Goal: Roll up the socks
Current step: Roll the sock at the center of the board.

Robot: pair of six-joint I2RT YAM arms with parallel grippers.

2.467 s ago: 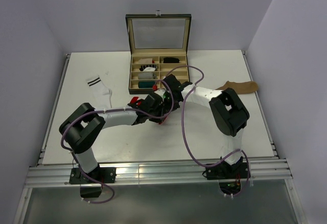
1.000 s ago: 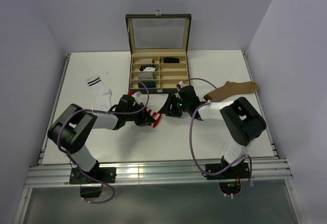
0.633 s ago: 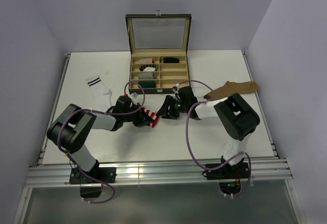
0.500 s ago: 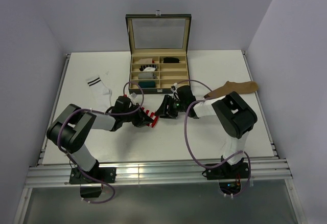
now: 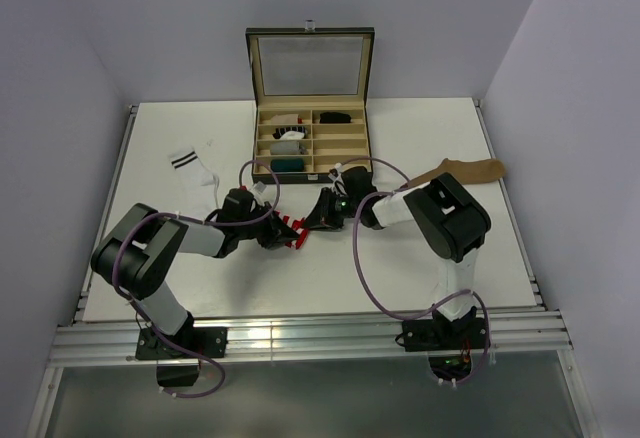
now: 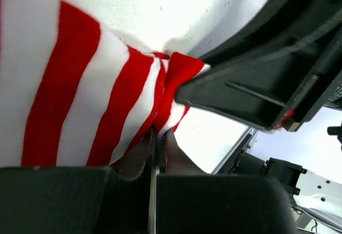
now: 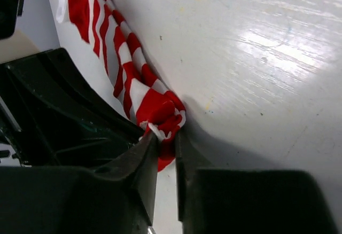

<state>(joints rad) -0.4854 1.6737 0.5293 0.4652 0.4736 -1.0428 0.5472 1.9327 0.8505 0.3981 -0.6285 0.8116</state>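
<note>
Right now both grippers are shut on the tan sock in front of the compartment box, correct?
No: the left gripper and right gripper are shut on the red-and-white striped sock, not the tan sock, in front of the compartment box. Both wrist views show it.

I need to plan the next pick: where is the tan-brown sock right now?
In the top view, the tan-brown sock lies on the table's right side, to the right of the open box and just beyond the right arm.
</note>
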